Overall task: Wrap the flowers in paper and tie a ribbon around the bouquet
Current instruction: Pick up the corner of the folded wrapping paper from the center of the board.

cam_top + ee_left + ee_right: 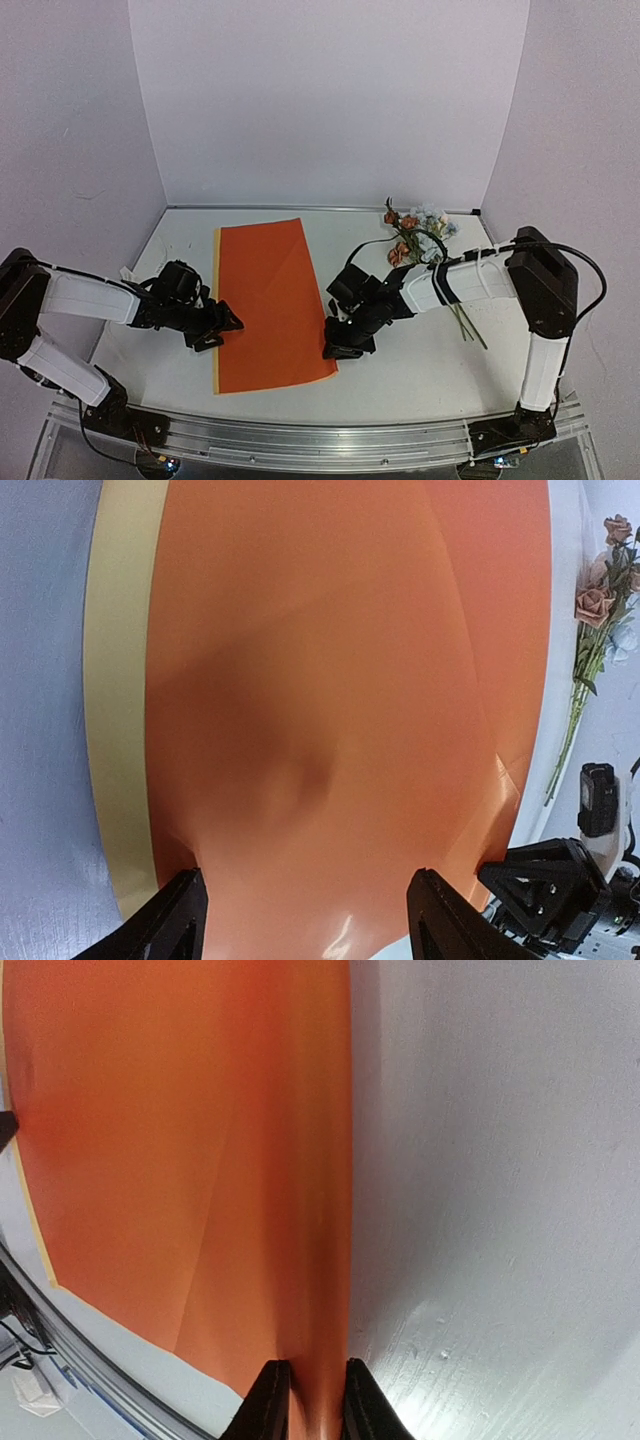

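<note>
White table (430,370) and pale lilac walls (300,100) fill the overhead view, where we see the large thin orange paper sheet (268,305) lying flat near the middle, a yellow-tan strip showing along its left side. The left gripper (218,326) sits at the sheet's left edge and the right gripper (340,345) at its right edge. The small bunch of artificial flowers (415,235), with thin green stems and orange, pale blue and cream blossoms, lies apart from the paper, far right, partly behind the right arm. From the left wrist, we find the left gripper (305,920) with its jaws wide apart, the orange sheet spread between and beyond them and nothing clamped; the flowers (598,595) show at the far right. From the right wrist, the right gripper (312,1405) has its jaws close together on either side of the sheet's right edge; whether they already pinch it we cannot tell. We judge the paper is only being arranged and wrapping has not begun. The next move calls for a sure hold on that thin edge without creasing it, and the flowers must come onto the sheet. We can read no brand, label or writing anywhere.
</note>
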Action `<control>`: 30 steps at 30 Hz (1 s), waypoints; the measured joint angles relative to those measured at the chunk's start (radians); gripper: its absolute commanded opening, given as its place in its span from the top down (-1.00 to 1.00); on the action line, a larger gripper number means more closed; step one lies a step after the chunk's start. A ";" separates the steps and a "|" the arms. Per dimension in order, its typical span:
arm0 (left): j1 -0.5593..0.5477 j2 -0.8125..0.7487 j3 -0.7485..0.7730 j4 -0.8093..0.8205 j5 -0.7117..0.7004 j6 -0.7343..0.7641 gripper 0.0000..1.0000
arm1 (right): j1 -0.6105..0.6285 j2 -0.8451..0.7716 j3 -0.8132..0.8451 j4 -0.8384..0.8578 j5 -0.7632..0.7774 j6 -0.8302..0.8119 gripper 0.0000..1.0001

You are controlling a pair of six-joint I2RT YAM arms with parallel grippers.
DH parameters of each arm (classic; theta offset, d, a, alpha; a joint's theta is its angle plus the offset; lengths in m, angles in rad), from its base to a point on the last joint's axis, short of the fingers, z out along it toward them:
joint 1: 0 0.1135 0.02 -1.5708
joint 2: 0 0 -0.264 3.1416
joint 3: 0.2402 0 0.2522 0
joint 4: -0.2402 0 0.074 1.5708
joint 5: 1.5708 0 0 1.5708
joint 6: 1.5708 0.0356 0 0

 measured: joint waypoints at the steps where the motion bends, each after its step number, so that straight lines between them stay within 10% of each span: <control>1: 0.006 -0.007 -0.004 -0.001 0.006 0.000 -0.43 | -0.007 0.000 0.000 0.009 -0.010 0.006 0.70; 30: 0.116 -0.208 -0.113 -0.090 0.209 -0.003 -0.53 | -0.120 -0.017 -0.023 0.261 -0.269 0.214 0.97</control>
